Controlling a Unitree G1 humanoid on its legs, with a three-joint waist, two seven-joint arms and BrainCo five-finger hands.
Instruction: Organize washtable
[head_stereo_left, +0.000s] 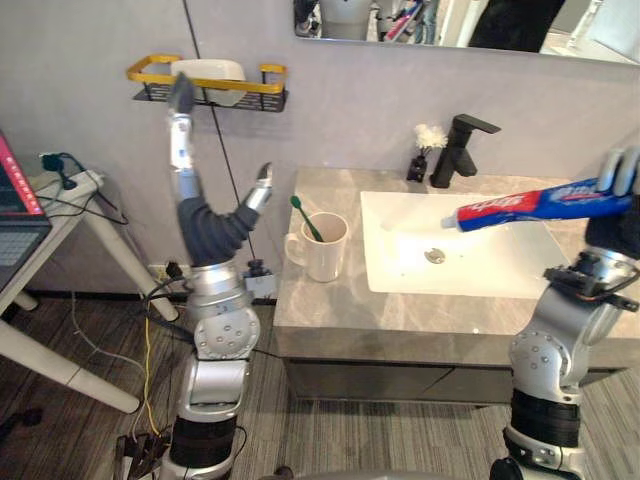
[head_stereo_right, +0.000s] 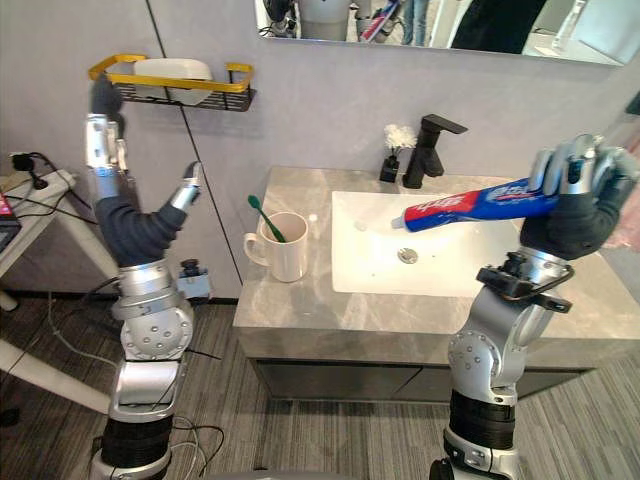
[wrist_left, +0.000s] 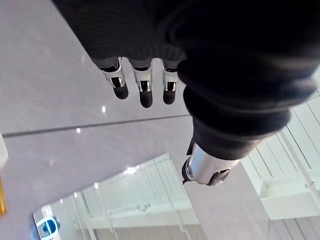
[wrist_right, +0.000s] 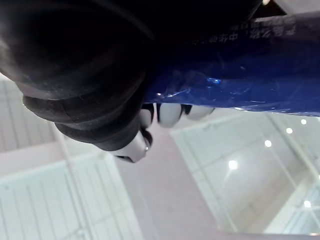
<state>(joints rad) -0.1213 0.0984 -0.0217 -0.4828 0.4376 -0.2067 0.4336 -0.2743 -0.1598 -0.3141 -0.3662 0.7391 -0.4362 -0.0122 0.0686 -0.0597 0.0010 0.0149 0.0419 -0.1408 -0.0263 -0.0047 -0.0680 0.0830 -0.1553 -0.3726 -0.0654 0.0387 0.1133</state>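
Our right hand (head_stereo_right: 575, 190), at three o'clock, had its fingers curled round the tail of the toothpaste tube (head_stereo_right: 465, 207), held level above the sink (head_stereo_right: 370, 268). Gripped so far back, the tube could sag or slip into the basin. It looked blue, red and white, capped. Our left hand (head_stereo_left: 181, 150) stood at ten o'clock, fingers straight, empty.

Both head eyes look steeply down from above onto the same grey surface (head_stereo_left: 330, 310), sink (head_stereo_right: 450, 272) and wall shelf (head_stereo_left: 215, 86) (the right eye sits slightly rightward), while each wrist camera peers upward from very close past its own fingers (wrist_left: 145, 92).
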